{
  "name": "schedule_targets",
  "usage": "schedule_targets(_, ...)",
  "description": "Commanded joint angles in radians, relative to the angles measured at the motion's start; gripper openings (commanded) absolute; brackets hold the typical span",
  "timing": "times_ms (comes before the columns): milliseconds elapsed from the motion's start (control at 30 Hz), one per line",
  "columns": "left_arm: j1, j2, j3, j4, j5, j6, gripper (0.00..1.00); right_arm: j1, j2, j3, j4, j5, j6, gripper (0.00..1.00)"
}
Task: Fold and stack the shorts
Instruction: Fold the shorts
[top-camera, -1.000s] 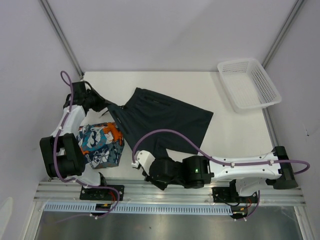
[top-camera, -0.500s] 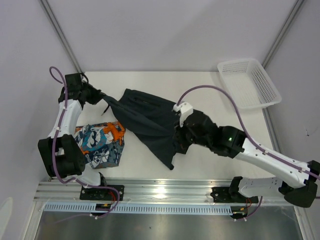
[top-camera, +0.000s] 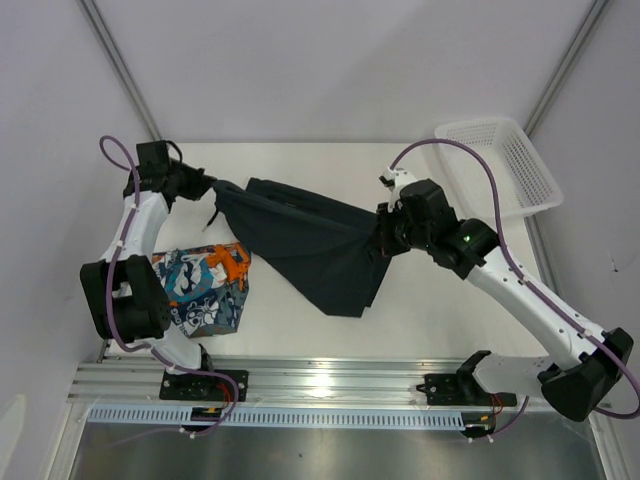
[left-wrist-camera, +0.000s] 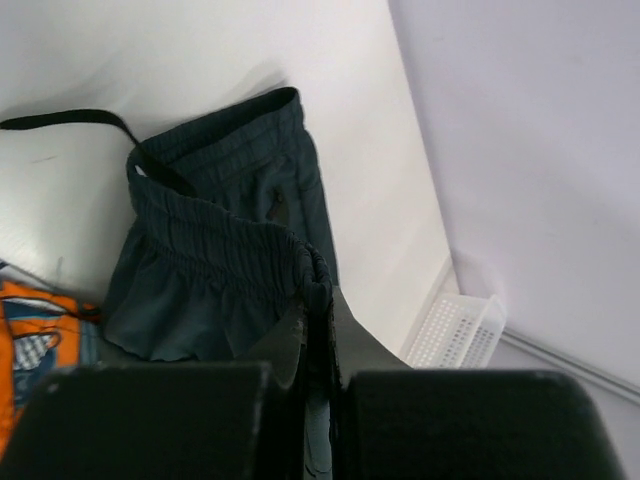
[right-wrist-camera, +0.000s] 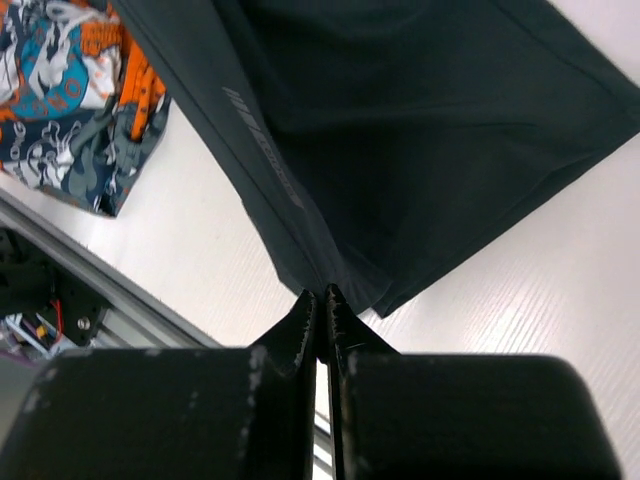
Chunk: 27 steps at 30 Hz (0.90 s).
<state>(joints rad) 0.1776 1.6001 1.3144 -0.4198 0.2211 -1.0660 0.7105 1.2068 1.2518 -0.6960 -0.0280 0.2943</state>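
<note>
Though seemingly aloft, dark shorts (top-camera: 310, 245) outside basket (top-camera: 535, 170).

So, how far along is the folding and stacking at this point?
Roughly halfway. Done: the printed shorts lie as a compact folded bundle at the near left of the table. In hand: the dark shorts hang stretched between the left gripper, pinching the waistband, and the right gripper, pinching the opposite edge, not yet folded. Left: fold them and stack them with the printed pair.

The spread shorts (top-camera: 310, 245) span the middle of the table (top-camera: 450, 320), folded shorts (top-camera: 203, 288) front-left, basket (top-camera: 497, 165) back-right.
</note>
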Motion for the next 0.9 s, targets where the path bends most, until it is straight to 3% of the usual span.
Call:
schedule_targets(0, -0.013, 0.018, 0.080, 0.065, -0.031, -0.078, 0.00, -0.090, 0.029, 0.069, 0.033, -0.075, -0.032, 0.00)
schedule_targets(467, -0.089, 0.239, 0.321, 0.016, -0.106, -0.106, 0.00, -0.345, 0.190, 0.077, 0.142, -0.234, -0.043, 0.00)
schedule_targets(867, -0.118, 0.414, 0.347, 0.211, -0.129, -0.166, 0.00, -0.477, 0.459, 0.132, 0.273, -0.302, -0.034, 0.00)
